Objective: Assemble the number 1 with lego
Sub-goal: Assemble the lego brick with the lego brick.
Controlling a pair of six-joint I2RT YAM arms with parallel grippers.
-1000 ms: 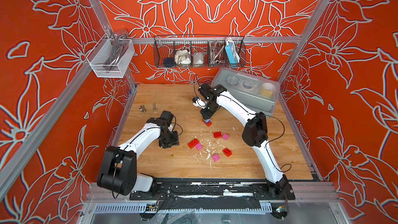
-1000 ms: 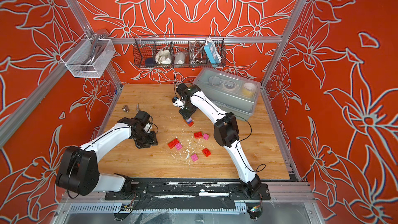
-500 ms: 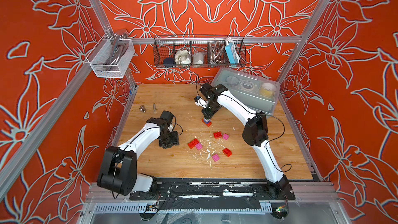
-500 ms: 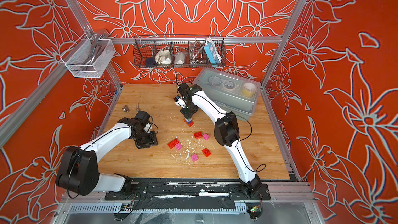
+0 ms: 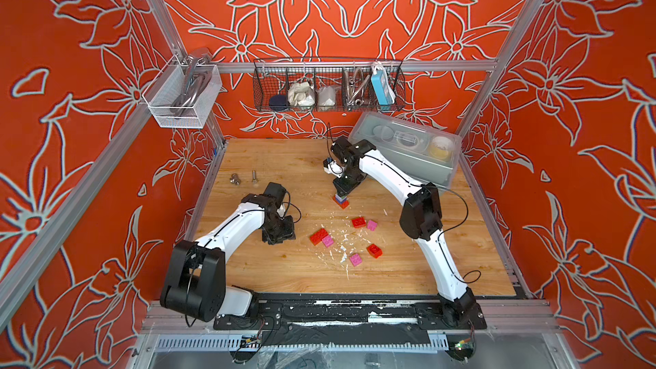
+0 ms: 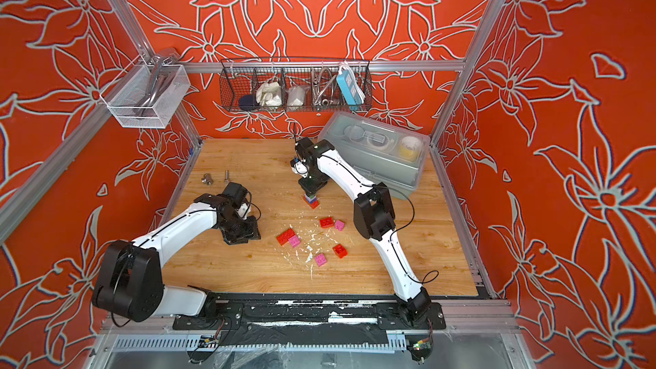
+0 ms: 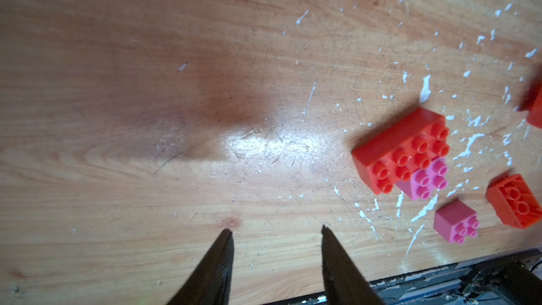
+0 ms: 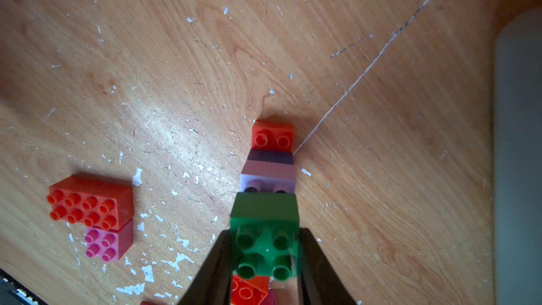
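Right wrist: right hand (image 8: 265, 231) pinches green brick (image 8: 265, 247).

Wooden tabletop (image 5: 284, 157), flecked with white chips (image 5: 342, 248) around centre. Near left edge, toward far side: two metal bolts (image 5: 235, 179). Far right corner: grey lidded bin (image 5: 440, 168). Centre: upright brick stack (image 5: 341, 201), red base. Toward front edge: long red brick (image 5: 318, 236) touching pink brick (image 5: 328, 241); red-and-pink pair (image 5: 358, 222) side by side; single red brick (image 5: 374, 250); single pink brick (image 5: 355, 259).
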